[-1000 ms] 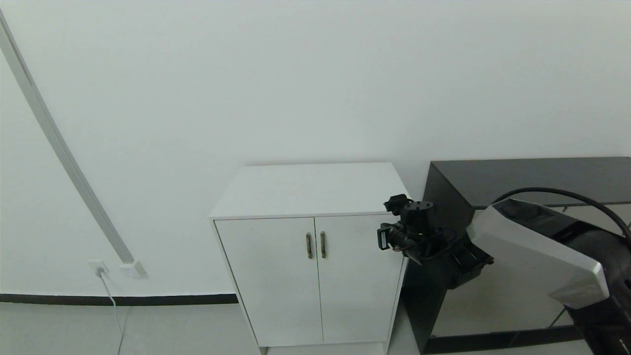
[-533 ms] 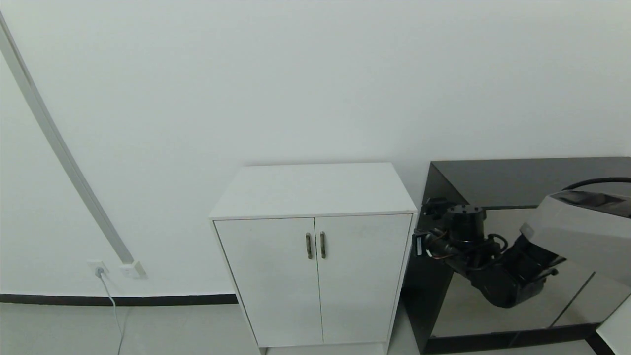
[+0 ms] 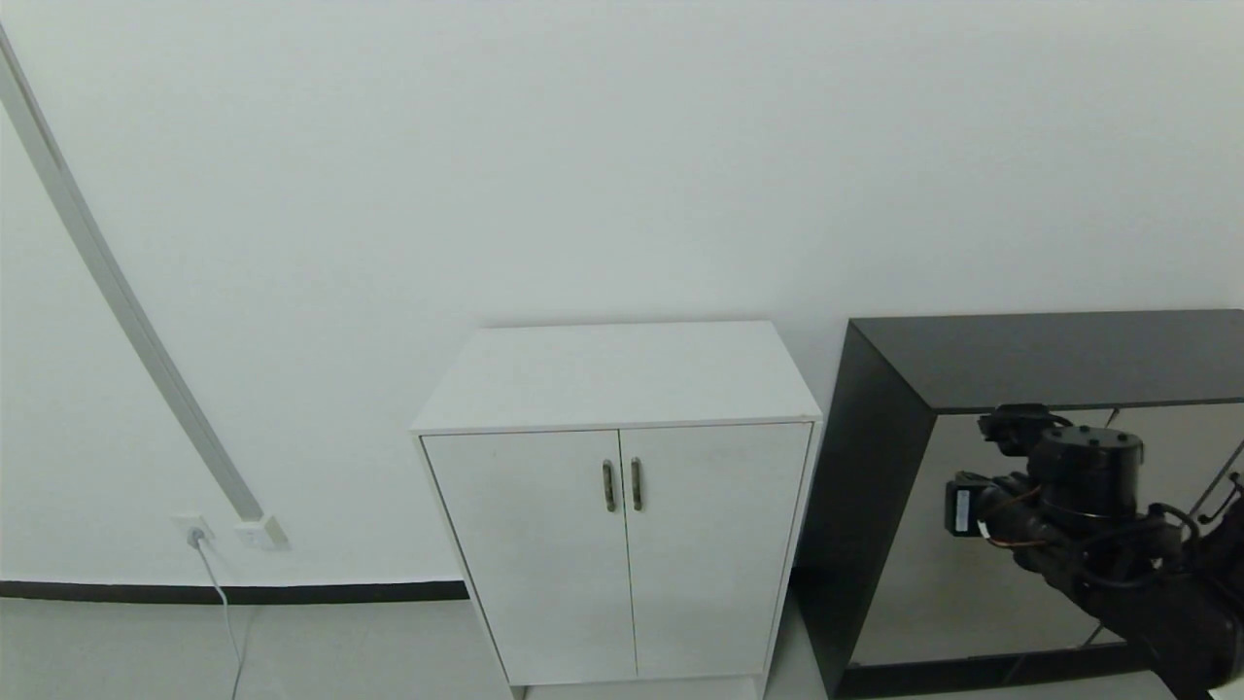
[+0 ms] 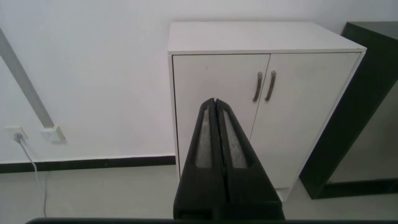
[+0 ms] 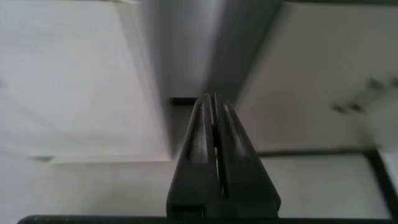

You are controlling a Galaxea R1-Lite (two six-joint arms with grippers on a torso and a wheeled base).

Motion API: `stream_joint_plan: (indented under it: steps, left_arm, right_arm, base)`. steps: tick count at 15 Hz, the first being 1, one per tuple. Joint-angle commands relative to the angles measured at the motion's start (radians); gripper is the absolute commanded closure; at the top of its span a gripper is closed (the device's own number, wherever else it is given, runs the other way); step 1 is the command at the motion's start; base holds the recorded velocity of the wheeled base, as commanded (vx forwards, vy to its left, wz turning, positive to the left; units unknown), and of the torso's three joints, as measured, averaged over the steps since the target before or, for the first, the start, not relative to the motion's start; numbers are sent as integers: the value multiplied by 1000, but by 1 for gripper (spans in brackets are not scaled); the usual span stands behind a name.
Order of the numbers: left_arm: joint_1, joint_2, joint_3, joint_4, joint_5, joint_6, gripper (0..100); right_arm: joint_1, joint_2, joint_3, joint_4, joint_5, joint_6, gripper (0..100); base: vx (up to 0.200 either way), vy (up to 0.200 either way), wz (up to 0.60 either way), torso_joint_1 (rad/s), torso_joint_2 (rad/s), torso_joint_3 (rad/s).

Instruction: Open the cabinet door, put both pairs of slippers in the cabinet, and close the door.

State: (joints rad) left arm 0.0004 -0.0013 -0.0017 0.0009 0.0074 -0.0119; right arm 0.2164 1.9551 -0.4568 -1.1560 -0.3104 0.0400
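The white cabinet (image 3: 622, 506) stands against the wall with both doors closed. Its two metal handles (image 3: 623, 483) sit side by side at the centre seam. My right arm's wrist (image 3: 1079, 476) hangs to the right of the cabinet, in front of the black unit's mirrored front. In the right wrist view my right gripper (image 5: 215, 102) is shut on nothing, pointing at the gap between the white cabinet's side (image 5: 68, 81) and the dark unit. My left gripper (image 4: 214, 106) is shut and empty, held back from the cabinet (image 4: 217, 74), below and left of the handles (image 4: 264, 86).
A black unit (image 3: 875, 467) with a reflective front stands close against the cabinet's right side. A wall socket (image 3: 197, 531) with a cable and a slanted white conduit (image 3: 117, 292) are on the wall at the left. Bare floor (image 3: 292, 651) lies left of the cabinet.
My right arm has swung right, from the cabinet's upper right corner to in front of the black unit. The cabinet doors have stayed closed.
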Motion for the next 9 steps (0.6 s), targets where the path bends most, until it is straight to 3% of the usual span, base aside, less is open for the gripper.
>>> stream_joint_plan:
  steps: [1,5,8,9]
  left_arm:
    - [1,1,0,1,0,0,100]
    - [1,1,0,1,0,-2,100]
    - [1,1,0,-1,0,-2,100]
    - [1,1,0,-1,0,-2,100]
  right_arm:
    - [-65,-148,170,-71,1,-3,100]
    - [-137,-392,405,-123,91,-55,100]
    - [-201,-532,457,-88,137,-112,100]
    - [-241,-642,457,-2,175,-124,100]
  base:
    - [0,0,0,0,0,0]
    - [0,0,0,0,0,0]
    - [0,0,0,0,0,0]
    - [0,0,0,0,0,0]
